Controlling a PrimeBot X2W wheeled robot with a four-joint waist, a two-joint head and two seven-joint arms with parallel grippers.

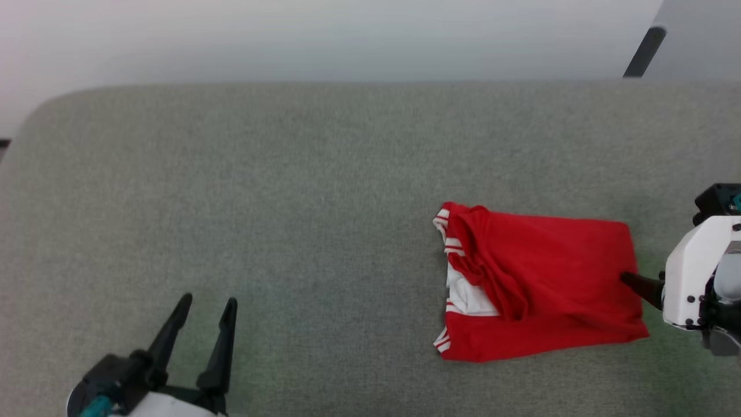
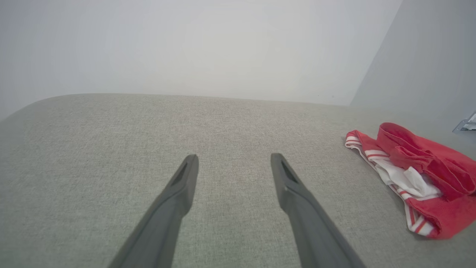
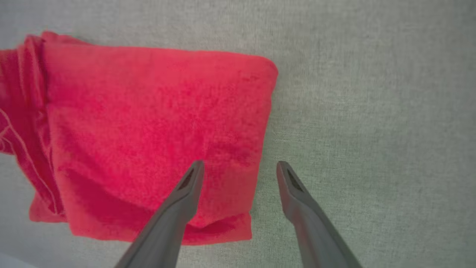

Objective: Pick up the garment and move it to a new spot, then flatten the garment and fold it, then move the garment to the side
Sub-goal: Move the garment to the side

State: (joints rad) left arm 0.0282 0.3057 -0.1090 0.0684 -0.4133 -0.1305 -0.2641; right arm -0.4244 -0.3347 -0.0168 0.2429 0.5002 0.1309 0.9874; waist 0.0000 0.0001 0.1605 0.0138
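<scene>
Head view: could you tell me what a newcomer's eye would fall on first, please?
The garment, a roughly folded red bundle with white striped trim at its left end, lies right of centre on the grey surface. The right gripper is open at its right edge, one finger over cloth, one over surface. The left gripper sits open at lower left.

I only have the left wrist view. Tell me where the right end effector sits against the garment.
Observer: The right end effector is at the garment's right edge, the end away from the white sleeves.
Operator: Report its jaws.
Observer: Open, straddling that edge: one finger over red cloth, the other over the grey surface.
Operator: Give me the garment's full outline.
Observer: The head view shows a rough folded rectangle, bunched at the sleeve end.
</scene>
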